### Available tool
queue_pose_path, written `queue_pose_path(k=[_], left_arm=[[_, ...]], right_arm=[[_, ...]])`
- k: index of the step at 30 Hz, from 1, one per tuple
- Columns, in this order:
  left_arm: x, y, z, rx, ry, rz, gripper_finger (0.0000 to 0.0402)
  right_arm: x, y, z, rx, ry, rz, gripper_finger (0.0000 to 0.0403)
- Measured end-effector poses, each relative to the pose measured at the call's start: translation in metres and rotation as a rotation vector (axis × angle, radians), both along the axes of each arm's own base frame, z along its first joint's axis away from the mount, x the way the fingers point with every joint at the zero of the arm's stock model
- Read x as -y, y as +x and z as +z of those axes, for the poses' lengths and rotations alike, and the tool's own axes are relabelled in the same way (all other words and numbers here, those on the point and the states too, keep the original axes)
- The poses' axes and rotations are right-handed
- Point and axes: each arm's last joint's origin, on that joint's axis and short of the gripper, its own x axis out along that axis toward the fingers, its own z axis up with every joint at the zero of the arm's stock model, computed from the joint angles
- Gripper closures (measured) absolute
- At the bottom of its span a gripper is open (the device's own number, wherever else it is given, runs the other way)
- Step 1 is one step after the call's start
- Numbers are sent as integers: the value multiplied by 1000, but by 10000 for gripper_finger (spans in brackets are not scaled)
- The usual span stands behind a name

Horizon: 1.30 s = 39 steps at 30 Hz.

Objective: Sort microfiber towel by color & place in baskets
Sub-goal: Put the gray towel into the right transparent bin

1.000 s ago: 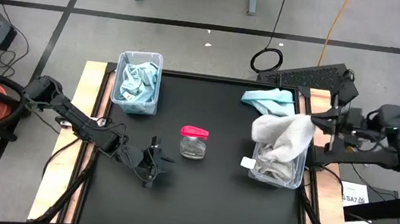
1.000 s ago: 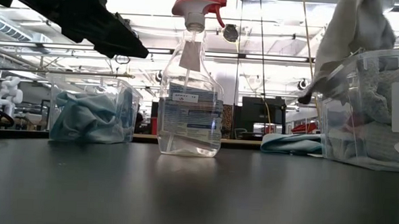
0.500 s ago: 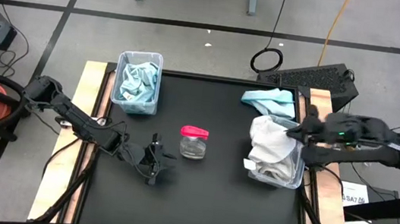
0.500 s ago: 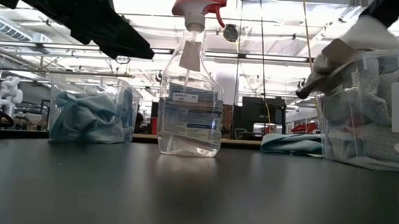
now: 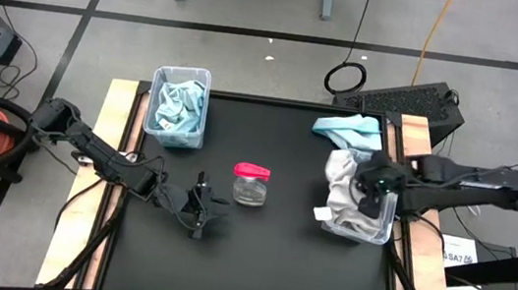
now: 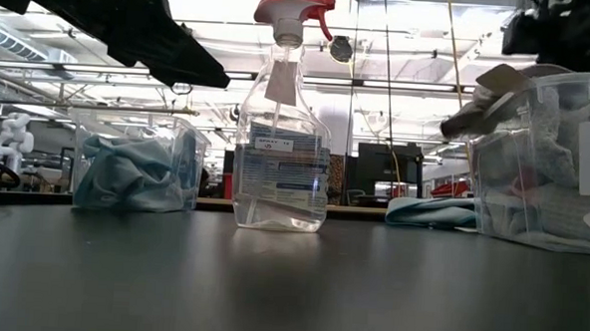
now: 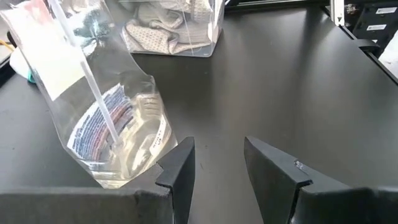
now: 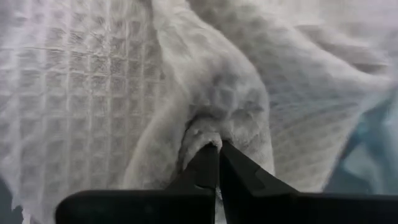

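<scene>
Over the right-hand basket (image 5: 383,223) we have our right gripper (image 8: 217,149) lowered, its fingers pinched together on a fold of the grey-white towel (image 5: 346,180), which lies bunched in that clear tub. Just beyond the tub a light blue towel (image 5: 350,129) rests on the black table (image 5: 256,254). Across the table, the other basket (image 5: 161,83) holds blue towels (image 5: 180,106). Our left gripper (image 5: 200,209) hangs near the clear spray bottle (image 5: 250,186) with the red trigger top, fingers parted a little and holding nothing, as the left wrist view shows.
</scene>
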Motion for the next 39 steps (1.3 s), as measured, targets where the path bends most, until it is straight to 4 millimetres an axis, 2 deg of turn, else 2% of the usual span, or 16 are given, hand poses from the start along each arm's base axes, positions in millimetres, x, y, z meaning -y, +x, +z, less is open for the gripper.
queue_pose_path(k=[8,25,29,34,39], left_arm=[[0,0,0,-2,6,-3,255],[0,0,0,-3,31,-14,255],[0,0,0,-3,31,-14,255],[0,0,-1,-10,34,-14,255],[0,-1,-1,-15,37,-15,255]], right_arm=[[-2,16,-29,-192,66,-3,403],[-4,33,-50,-393,157,-21,400],[-4,35,-52,-408,157,-25,377],[-4,33,-50,-427,152,-28,328],[-4,33,-33,-444,153,-30,276]])
